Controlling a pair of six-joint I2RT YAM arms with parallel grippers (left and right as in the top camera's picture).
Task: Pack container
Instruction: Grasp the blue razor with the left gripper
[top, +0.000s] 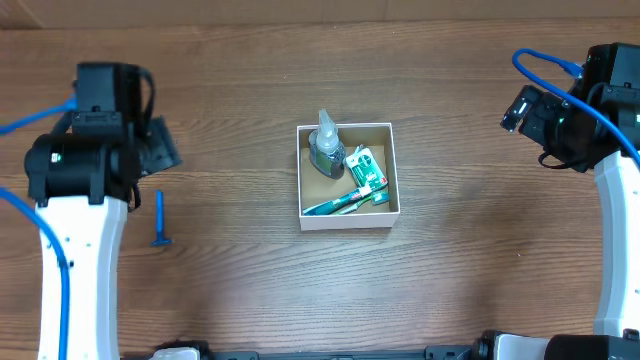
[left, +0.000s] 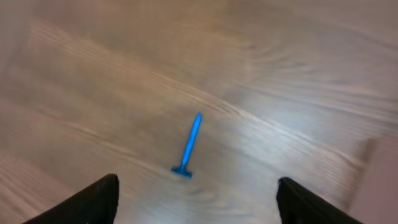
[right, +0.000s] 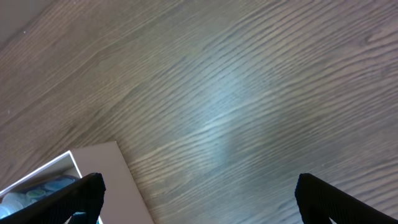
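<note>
The container, a small white box with a brown inside, sits mid-table. It holds a clear bottle, a green packet and a teal toothbrush. Its corner shows in the right wrist view. A blue razor lies on the table at the left, also in the left wrist view. My left gripper is open and empty above the razor. My right gripper is open and empty, raised at the far right, away from the box.
The wooden table carries only the box and the razor. The left arm stands over the left side and the right arm over the right edge, each with blue cables.
</note>
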